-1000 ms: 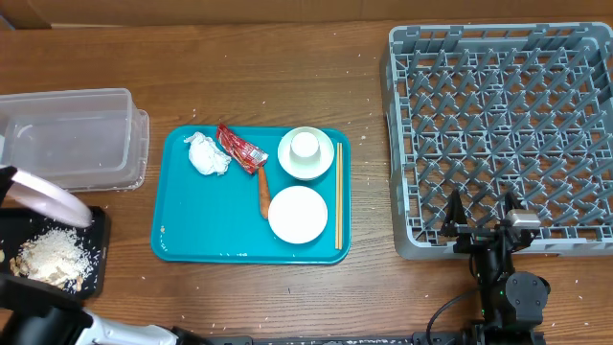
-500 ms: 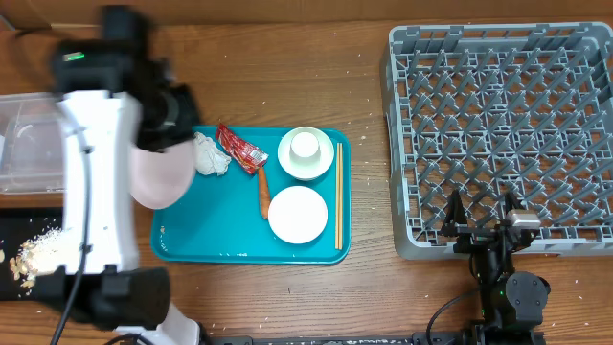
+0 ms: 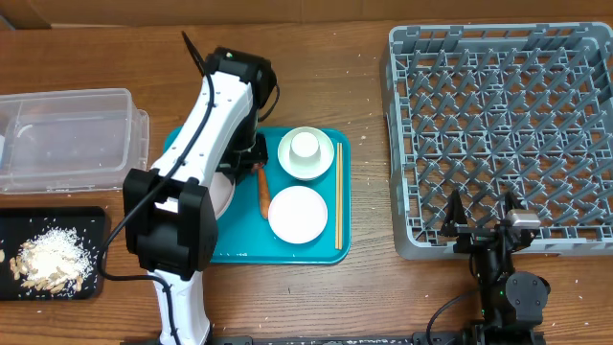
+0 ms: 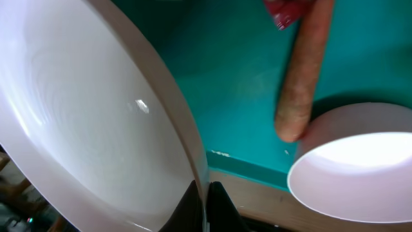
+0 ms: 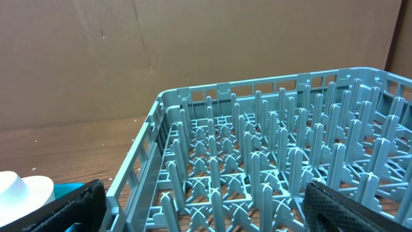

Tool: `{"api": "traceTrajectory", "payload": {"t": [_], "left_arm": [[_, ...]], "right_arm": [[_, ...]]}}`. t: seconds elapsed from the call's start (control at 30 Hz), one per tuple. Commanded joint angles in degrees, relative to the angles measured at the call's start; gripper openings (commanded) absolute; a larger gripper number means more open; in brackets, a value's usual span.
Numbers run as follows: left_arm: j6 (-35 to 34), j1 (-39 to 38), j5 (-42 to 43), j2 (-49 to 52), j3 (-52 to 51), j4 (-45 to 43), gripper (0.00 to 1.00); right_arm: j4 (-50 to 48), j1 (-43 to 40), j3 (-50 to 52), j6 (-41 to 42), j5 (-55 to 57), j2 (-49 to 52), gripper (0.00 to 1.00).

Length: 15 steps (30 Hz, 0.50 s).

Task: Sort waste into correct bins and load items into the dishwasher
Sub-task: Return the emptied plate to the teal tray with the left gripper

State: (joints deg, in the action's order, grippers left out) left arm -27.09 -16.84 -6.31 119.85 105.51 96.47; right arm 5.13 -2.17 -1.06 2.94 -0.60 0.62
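Teal tray below — plate rim pinched in left claw.

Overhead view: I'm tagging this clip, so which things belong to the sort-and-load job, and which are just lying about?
Job: plate, held by left gripper; bowl with cup; second bowl; chopsticks; carrot stick; food scraps on black tray; clear tub; dish rack.
Lying about: teal tray; cardboard backdrop.
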Motion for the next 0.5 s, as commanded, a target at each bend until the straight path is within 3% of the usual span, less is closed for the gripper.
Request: {"api": "traceTrajectory", "payload": {"t": [0.0,0.23,0.47], "left_arm": [[-2.91,0.04,-0.87,-0.17,-3.34,-1.03,0.04],[-2.99,0.07,0.55,-0.15,-11.43,-10.49,0.05],[-2.91,-0.07,1.86,-0.15,-14.71,-12.55,0.15]], "right_arm": [[-0.33,-0.15,0.59,-0.2,0.55,-0.46,1.0],[-0.33,-0.15,0.59,-0.2,0.55,-0.46,1.0],[-0.33,-0.15,0.59,-0.2,0.55,-0.46,1.0]]}}
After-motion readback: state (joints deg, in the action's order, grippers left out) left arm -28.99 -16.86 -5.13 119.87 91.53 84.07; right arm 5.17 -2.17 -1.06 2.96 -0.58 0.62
